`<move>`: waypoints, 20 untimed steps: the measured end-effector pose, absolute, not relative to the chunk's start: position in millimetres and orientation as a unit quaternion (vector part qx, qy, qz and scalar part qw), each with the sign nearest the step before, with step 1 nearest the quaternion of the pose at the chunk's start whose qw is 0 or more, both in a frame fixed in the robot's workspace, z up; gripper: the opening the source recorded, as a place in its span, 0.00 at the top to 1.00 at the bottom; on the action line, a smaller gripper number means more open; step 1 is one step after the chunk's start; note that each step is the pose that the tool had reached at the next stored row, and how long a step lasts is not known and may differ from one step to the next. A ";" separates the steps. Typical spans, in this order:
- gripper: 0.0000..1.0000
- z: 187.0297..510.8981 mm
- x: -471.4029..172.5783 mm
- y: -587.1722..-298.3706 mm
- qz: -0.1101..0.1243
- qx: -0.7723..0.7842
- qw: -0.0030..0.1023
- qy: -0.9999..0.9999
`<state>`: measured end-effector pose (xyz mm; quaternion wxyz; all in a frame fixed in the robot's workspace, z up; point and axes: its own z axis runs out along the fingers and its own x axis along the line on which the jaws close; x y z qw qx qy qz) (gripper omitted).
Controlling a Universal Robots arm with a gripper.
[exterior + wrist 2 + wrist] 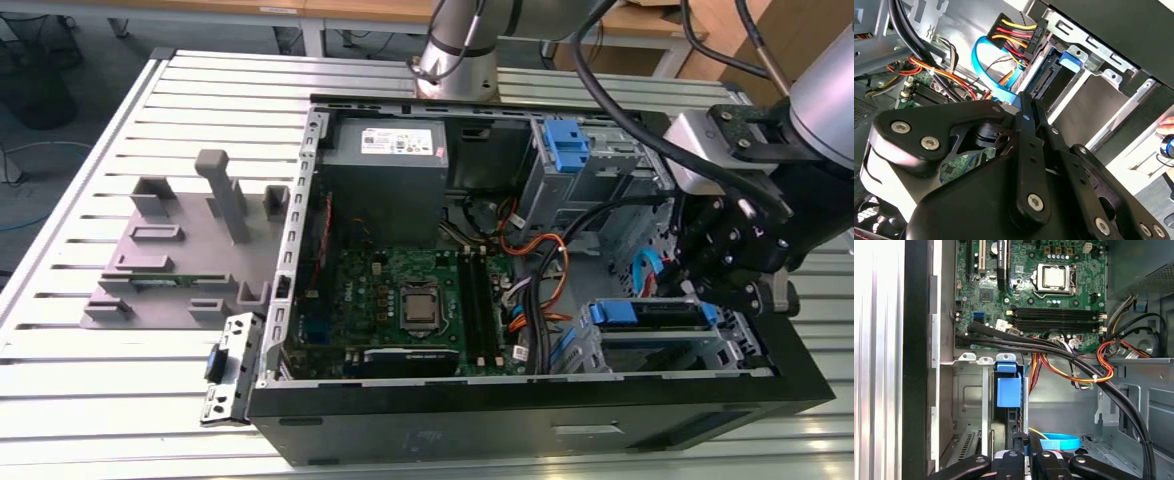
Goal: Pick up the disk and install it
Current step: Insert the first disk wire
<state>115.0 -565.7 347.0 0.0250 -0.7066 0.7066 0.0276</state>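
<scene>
Starting from the exterior view's left, a grey moulded plastic holder (174, 250) lies on the slatted metal table (80, 400), well apart from the work. Next comes the open black computer case (534, 425), with its green motherboard (400, 300) bare.

Further right, the flat silver metal disk with blue plastic side rails (650, 313) sits in the silver drive cage in the case's corner. It looks already slotted in. In the first wrist view its blue end tab (1008, 390) stands between the cage walls.

I judge the disk stiff, fairly heavy for its size and smooth on its metal faces. It is also easily hurt by knocks. The blue rails or the long edges look like the safest hold, keeping off the connector end.

At the far right, the arm reaches over the case wall. The black gripper (734, 298) points down just beside the disk's end. In both wrist views its fingers (1019, 450) sit pressed narrow together with nothing between them.
</scene>
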 end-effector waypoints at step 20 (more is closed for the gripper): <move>0.84 340.0 115.2 -571.9 0.026 -0.710 0.026 0.703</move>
